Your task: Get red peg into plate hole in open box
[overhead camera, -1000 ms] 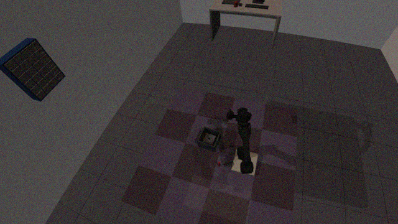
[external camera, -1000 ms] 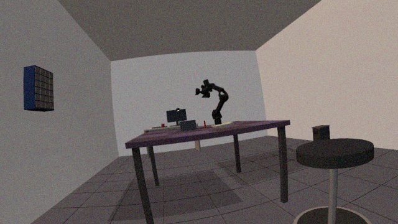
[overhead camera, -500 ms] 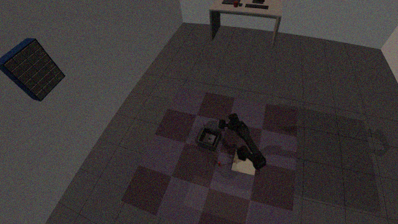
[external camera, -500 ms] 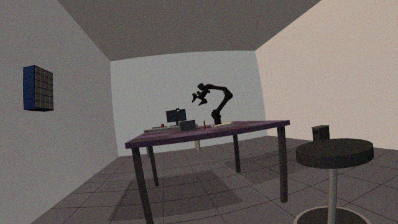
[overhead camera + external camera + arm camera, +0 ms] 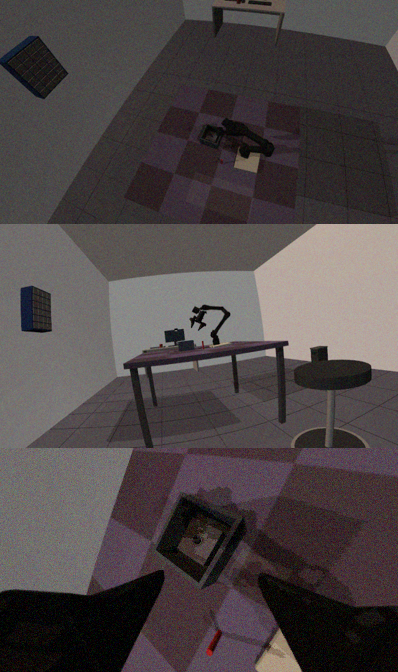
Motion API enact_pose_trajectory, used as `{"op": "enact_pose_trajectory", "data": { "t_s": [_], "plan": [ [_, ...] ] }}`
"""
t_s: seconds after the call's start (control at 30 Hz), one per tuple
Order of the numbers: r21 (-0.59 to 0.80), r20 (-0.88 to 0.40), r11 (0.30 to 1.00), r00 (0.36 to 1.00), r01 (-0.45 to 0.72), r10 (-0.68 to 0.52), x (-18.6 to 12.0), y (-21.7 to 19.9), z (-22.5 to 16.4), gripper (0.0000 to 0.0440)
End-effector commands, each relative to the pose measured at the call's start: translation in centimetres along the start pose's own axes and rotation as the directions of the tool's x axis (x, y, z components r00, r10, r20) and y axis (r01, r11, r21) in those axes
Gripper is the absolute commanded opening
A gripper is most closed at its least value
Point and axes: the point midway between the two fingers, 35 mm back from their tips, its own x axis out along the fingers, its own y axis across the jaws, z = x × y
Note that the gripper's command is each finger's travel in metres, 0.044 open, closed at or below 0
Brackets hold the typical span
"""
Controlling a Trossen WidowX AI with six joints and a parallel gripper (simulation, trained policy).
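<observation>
Claw [image 5: 220, 130] [image 5: 198, 327] [image 5: 210, 576]: fingers wide apart, nothing between, above the table [image 5: 205, 352]. Red peg [image 5: 221, 161] [image 5: 203, 345] [image 5: 214, 642] stands upright near the box [image 5: 211, 144] [image 5: 186, 345] [image 5: 224, 558], outside it; long axis vertical. Probably light, stiff, possibly slippery; grip the upper shaft squarely. Farther out, right: dark stool [image 5: 333, 373].

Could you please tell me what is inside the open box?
At the bottom of the box lies a pale plate with a dark hole. The walls cover the plate's outer edges.
</observation>
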Motion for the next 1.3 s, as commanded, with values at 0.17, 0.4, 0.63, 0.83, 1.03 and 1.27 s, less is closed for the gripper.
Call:
{"op": "enact_pose_trajectory", "data": {
  "t_s": [0.17, 0.4, 0.63, 0.83, 1.03, 1.27],
  "plan": [
    [-0.025, -0.160, 0.995, 0.982, 0.098, -0.101, 1.5, 0.3, -5.0, 0.0440],
    [-0.045, -0.242, 0.983, 0.952, 0.180, -0.186, 2.6, 0.2, -8.7, 0.0440],
    [-0.057, -0.295, 0.968, 0.922, 0.246, -0.252, 4.0, -0.2, -12.3, 0.0440],
    [-0.073, -0.329, 0.962, 0.904, 0.264, -0.273, 5.5, -0.4, -15.2, 0.0440],
    [-0.087, -0.355, 0.966, 0.898, 0.243, -0.258, 7.5, -0.7, -17.8, 0.0440],
    [-0.077, -0.380, 0.975, 0.898, 0.208, -0.222, 10.1, -1.2, -20.1, 0.0437]
  ]
}}
